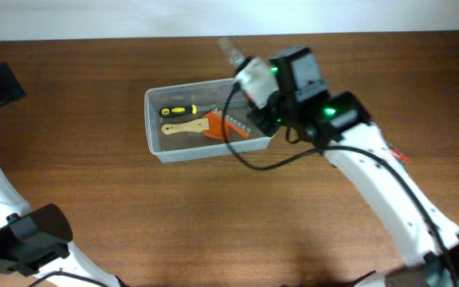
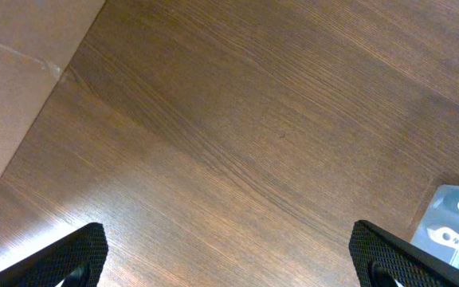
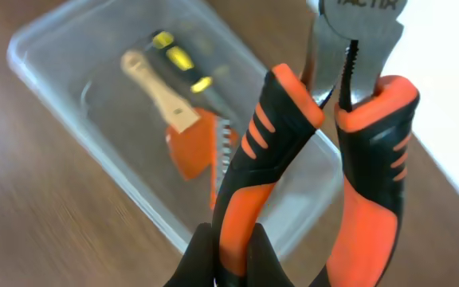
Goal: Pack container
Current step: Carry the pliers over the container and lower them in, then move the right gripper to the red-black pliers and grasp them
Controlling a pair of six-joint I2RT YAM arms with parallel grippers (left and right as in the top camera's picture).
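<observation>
Right pincer (image 3: 231, 259) clamped on orange-and-black rubber-handled steel pliers (image 3: 365, 183), held over the container.
Clear rounded-corner plastic container (image 1: 154, 137) sits on dark wood-grain table (image 1: 213, 215), holding a yellow-black screwdriver (image 1: 178, 110) and a wooden-handled tool (image 1: 178, 127). Left pincer (image 2: 229, 259) jaws wide apart over the table.

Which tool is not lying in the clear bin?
The orange-and-black-handled pliers, pinched in the right arm's jaws and held up by the container. The yellow-black screwdriver and the wooden-handled tool lie inside it.
</observation>
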